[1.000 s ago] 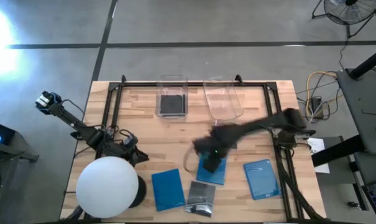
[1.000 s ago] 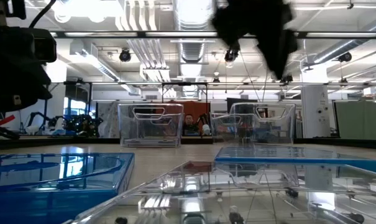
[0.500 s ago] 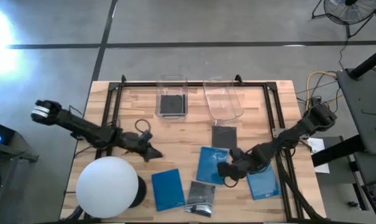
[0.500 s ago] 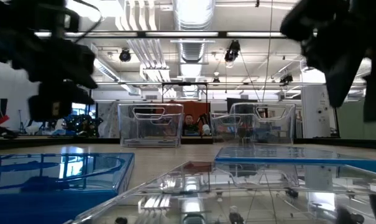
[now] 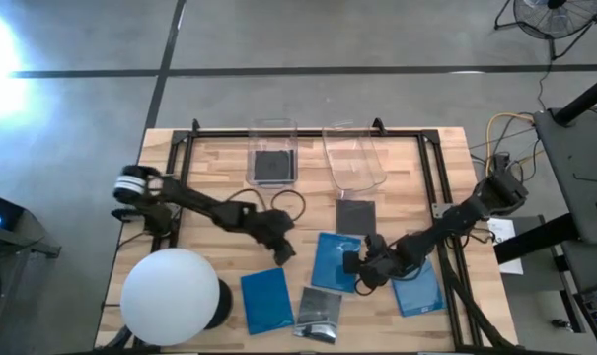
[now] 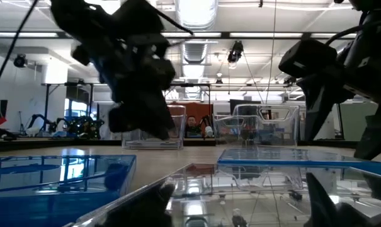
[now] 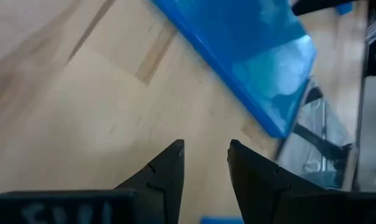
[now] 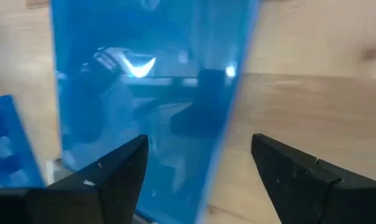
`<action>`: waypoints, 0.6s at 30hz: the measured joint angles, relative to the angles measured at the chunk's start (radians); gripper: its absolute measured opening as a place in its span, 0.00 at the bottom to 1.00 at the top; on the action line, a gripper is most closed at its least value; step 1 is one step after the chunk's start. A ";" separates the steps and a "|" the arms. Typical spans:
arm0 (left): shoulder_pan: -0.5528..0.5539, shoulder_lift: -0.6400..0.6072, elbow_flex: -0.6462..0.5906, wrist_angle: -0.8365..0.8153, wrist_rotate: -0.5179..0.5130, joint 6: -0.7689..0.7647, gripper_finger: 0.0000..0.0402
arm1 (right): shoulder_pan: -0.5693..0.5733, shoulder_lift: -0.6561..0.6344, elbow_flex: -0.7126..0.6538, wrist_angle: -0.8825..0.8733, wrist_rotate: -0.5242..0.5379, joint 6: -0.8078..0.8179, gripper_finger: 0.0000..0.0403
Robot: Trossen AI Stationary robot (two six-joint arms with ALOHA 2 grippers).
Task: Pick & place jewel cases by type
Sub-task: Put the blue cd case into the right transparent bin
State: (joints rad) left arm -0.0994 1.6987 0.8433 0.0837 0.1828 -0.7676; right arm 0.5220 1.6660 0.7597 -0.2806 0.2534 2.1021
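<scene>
Your right arm hides part of the right-hand blue case point(image 5: 417, 288) near the counter's point(image 5: 219, 177) right front corner; the silvery case point(image 5: 319, 314) at the front edge is hard to read. You can count three blue cases: left point(image 5: 265, 300), middle point(image 5: 334, 260), right. Three dark cases show: one point(image 5: 273, 166) inside the left bin point(image 5: 273, 129) at the far edge, one point(image 5: 355, 214) at mid-counter, plus the silvery one. Your right claw point(image 5: 358, 267) is spread wide at the middle blue case. Your left claw point(image 5: 281, 252), narrowly parted and empty, hangs over bare wood beside it.
</scene>
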 joint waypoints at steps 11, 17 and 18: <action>0.033 0.191 0.117 -0.005 0.148 0.064 0.26 | -0.004 0.082 -0.072 0.316 0.079 0.001 0.64; 0.032 0.211 0.110 -0.008 0.153 0.103 0.26 | -0.065 0.082 -0.062 0.458 0.100 -0.169 0.61; 0.032 0.213 0.109 -0.012 0.154 0.110 0.26 | -0.083 0.082 -0.049 0.442 0.086 -0.198 0.61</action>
State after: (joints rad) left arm -0.0673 1.9119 0.9523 0.0713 0.3365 -0.6572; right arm 0.4392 1.7484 0.7112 0.1614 0.3391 1.9043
